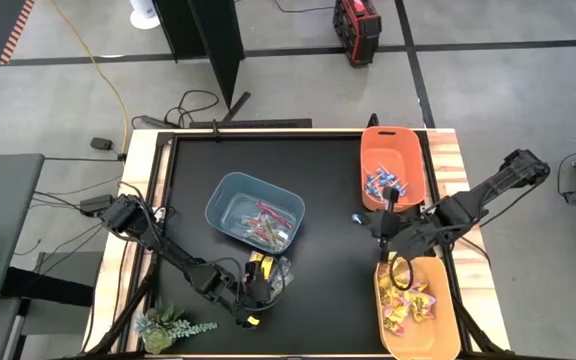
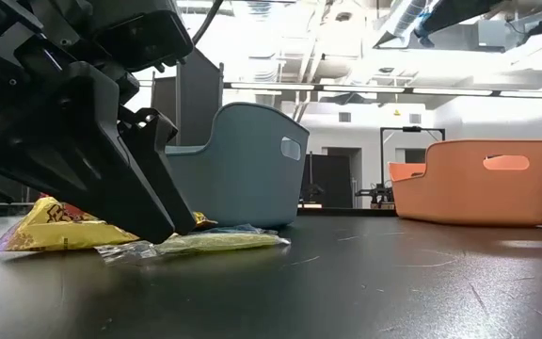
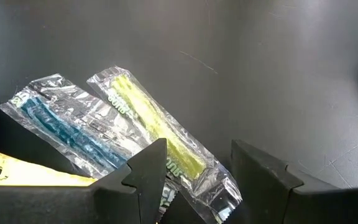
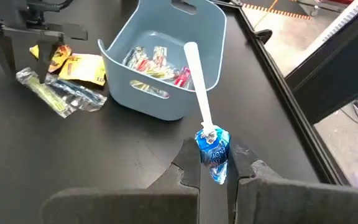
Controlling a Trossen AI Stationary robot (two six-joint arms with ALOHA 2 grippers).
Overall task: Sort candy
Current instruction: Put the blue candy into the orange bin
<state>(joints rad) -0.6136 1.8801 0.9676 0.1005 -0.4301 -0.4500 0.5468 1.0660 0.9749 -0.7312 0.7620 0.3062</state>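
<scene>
On the black table [image 1: 318, 300], the right hand [image 4: 215, 163] grips a blue lollipop [image 4: 213, 148]; the left hand [image 3: 197, 171], apparently released, straddles a yellow-green stick [image 3: 154, 127].

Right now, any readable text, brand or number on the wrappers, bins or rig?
None can be read.
Yellow-green clear-wrapped candy stick: pale print, too blurred.
Yellow square packet: dark mark at one corner, unreadable.
Blue-wrapped lollipop in the right gripper: print too small.
</scene>
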